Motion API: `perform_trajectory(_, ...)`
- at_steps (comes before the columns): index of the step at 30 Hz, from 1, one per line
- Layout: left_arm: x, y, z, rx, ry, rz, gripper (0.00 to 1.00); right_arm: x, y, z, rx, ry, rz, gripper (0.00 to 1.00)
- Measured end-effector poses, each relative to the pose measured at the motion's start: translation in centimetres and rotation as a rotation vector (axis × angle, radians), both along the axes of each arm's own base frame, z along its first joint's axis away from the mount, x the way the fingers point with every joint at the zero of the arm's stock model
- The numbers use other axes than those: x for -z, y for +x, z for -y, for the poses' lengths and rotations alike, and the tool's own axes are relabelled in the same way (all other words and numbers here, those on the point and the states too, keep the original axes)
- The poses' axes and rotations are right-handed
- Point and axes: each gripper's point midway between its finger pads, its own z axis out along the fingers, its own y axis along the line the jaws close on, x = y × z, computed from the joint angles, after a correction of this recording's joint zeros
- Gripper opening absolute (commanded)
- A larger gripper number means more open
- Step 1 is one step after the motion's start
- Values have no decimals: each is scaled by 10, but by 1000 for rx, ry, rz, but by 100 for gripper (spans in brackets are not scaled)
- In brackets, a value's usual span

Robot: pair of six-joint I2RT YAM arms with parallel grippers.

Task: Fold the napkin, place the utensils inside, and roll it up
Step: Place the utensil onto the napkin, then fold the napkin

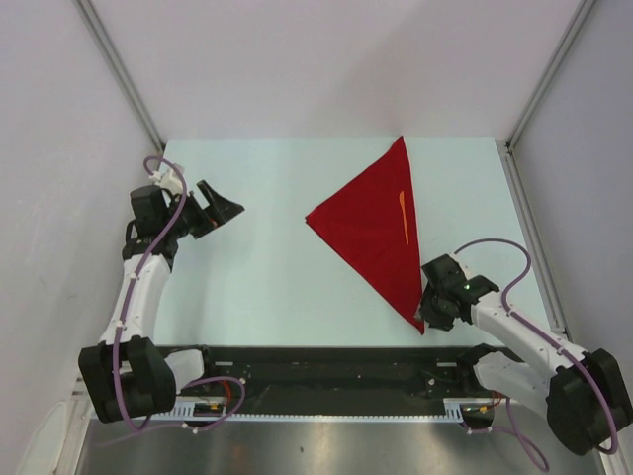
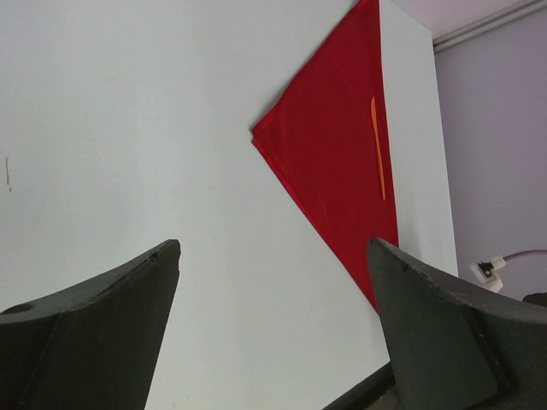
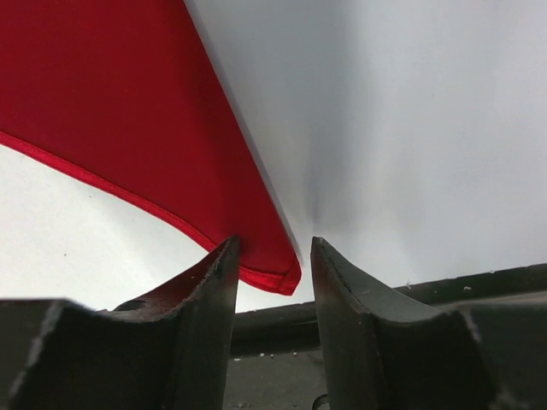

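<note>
The red napkin (image 1: 371, 233) lies flat on the table as a folded triangle, one point far and one point near. A thin orange utensil (image 1: 406, 216) rests on it along its right edge. The left wrist view takes in the napkin (image 2: 333, 162) and the utensil (image 2: 377, 149) from afar. My right gripper (image 1: 427, 315) is down at the napkin's near corner. In the right wrist view that corner (image 3: 265, 265) sits between the narrowed jaws of the gripper (image 3: 273, 242), with a gap still showing. My left gripper (image 1: 224, 201) hovers wide open and empty at the table's left (image 2: 273, 243).
A black rail (image 1: 326, 361) runs along the table's near edge, just in front of the napkin's near corner (image 3: 427, 286). Grey walls with metal frame posts (image 1: 119, 69) close in the left, the right and the back. The pale table (image 1: 267, 287) spreads between the arms.
</note>
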Motion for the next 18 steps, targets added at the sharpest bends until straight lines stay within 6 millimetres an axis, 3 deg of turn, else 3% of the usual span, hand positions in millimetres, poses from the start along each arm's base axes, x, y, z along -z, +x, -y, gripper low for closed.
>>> perform_trajectory(18,0,0,0,0,0,0,95,13,-5,1,10,4,-14,20)
